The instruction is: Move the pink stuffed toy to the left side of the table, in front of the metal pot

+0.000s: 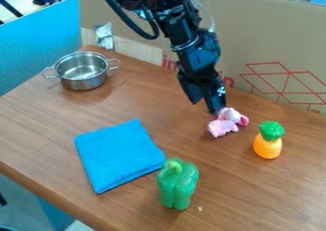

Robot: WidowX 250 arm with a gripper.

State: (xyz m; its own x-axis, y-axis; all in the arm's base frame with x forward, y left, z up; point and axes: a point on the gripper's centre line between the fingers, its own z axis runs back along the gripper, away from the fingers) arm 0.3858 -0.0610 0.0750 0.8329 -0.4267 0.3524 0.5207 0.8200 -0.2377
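Note:
The gripper hangs down right of the table's middle, low over a small pink plush toy. Its tip meets the upper edge of the toy in this view; whether it grips the toy I cannot tell. The toy appears to lie on the wooden table. To the toy's right stands an orange pineapple-like toy with a green top. Left of the toy lies a folded blue cloth, and a green bell pepper stands at the cloth's right corner.
A metal pot with two handles stands at the back left of the table. Behind the table rises a cardboard panel with red line markings, and a blue panel borders the left side.

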